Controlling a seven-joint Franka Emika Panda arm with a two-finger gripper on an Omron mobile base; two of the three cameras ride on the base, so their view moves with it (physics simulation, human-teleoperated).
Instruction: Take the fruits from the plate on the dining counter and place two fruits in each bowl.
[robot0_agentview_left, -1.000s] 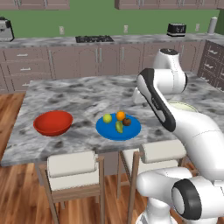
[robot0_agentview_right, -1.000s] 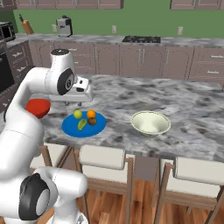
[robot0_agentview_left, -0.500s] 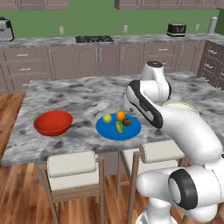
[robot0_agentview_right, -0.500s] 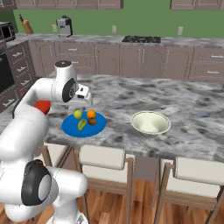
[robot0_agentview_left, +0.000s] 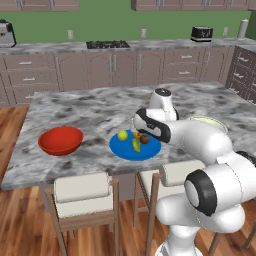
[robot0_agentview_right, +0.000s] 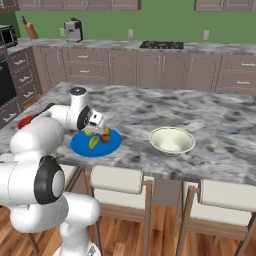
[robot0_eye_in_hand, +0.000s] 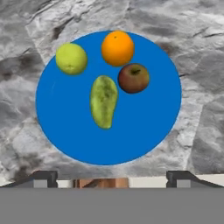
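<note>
The claw (robot0_eye_in_hand: 111, 176) is held wide apart and empty above the flat round bright blue plate (robot0_eye_in_hand: 148, 127) on the grey-and-white marbled worktop (robot0_eye_in_hand: 201, 65). All four small fruits (robot0_eye_in_hand: 104, 101) are seen lying on the plate.

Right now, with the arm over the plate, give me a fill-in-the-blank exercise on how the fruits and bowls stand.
1. All ____ fruits lie on the blue plate.
2. The orange ball sits next to the dark brown-red ball and the ____ ball.
3. The red bowl and the cream bowl each hold ____ fruits.
4. The gripper hangs above the plate with its fingers ____.

Missing words: four; yellow-green; no; open
</note>
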